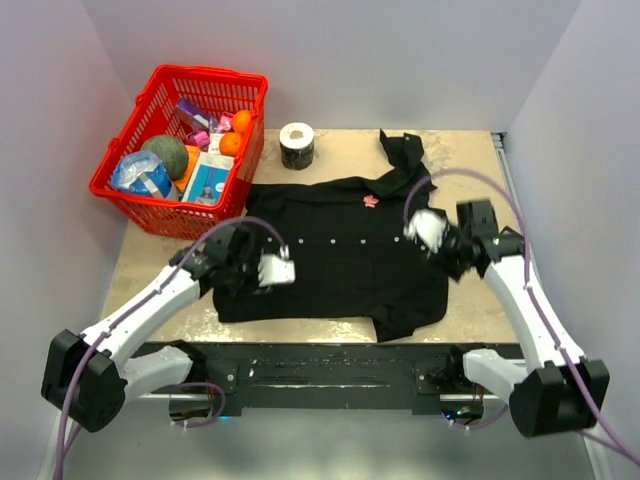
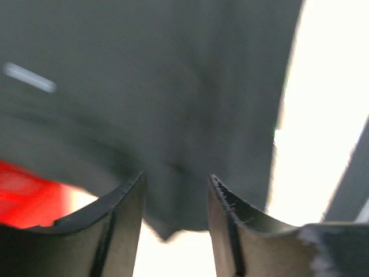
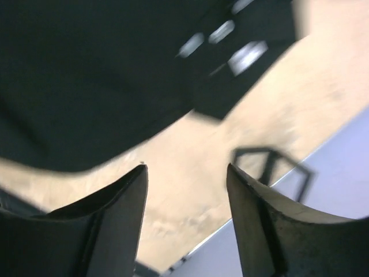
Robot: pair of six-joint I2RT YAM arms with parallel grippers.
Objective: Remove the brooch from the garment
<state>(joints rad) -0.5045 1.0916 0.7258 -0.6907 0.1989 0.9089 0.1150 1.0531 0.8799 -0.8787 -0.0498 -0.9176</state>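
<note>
The garment point(image 1: 330, 255), a black short-sleeved shirt, lies spread flat in the middle of the table. The brooch point(image 1: 371, 202), a tiny reddish-pink pin, sits on its upper chest near the collar. My left gripper point(image 1: 238, 262) is over the shirt's left edge, open and empty. The blurred left wrist view shows its jaws point(image 2: 176, 179) apart above the cloth point(image 2: 173, 86). My right gripper point(image 1: 455, 252) is at the shirt's right edge. Its jaws point(image 3: 187, 170) are apart over bare table, with the cloth point(image 3: 86, 75) beyond them. The brooch shows in neither wrist view.
A red basket point(image 1: 205, 72) holding fruit and packets stands at the back left, close to the shirt's hem; it also shows as a red blur point(image 2: 23, 190). A roll of tape point(image 1: 297, 146) stands behind the shirt. Walls enclose the table on three sides.
</note>
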